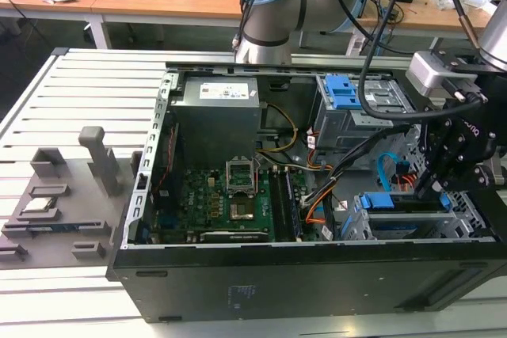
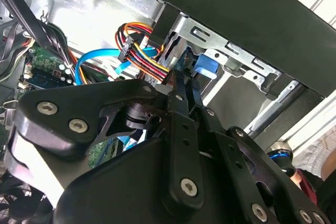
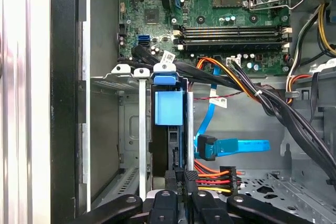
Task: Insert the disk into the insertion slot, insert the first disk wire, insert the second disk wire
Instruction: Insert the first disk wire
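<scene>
The disk (image 3: 169,107) stands in the insertion slot (image 3: 105,124) at a corner of the computer case (image 1: 238,290). The gripper (image 3: 181,178), fingers drawn narrow, sits at the disk's end. Seating looks nearly finished and wants only a straight push.

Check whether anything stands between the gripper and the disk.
Nothing visible does. In the first wrist view the gripper hangs at the disk, which sits in the insertion slot; a coloured wire bundle lies beside, not between.
</scene>
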